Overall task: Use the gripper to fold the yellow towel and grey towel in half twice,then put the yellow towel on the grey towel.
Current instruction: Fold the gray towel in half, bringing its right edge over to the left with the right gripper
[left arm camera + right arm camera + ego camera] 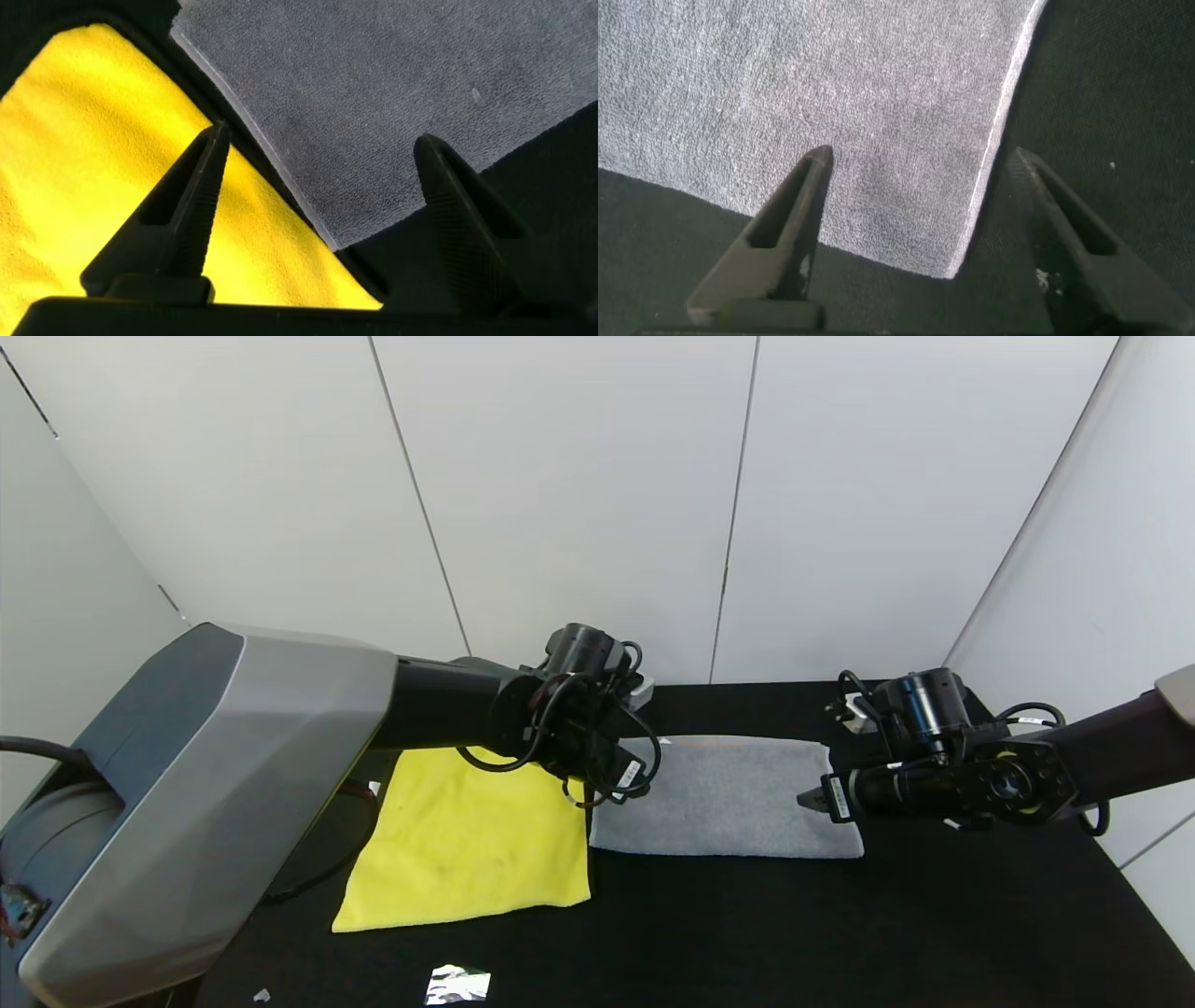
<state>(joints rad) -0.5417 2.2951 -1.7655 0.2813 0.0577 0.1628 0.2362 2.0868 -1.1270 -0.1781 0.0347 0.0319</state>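
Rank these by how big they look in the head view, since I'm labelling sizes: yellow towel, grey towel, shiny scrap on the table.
1. yellow towel: biggest, even though the left arm hides part of it.
2. grey towel: next.
3. shiny scrap: clearly smallest.

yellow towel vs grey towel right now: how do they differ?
Colour: the yellow towel is bright yellow, the grey towel pale grey. Shape: the yellow one shows a squarish outline, the grey one a wide, short strip. Place: yellow lies on the robot's left, grey to its right, edges almost meeting. Both lie flat on the black table, ungripped.
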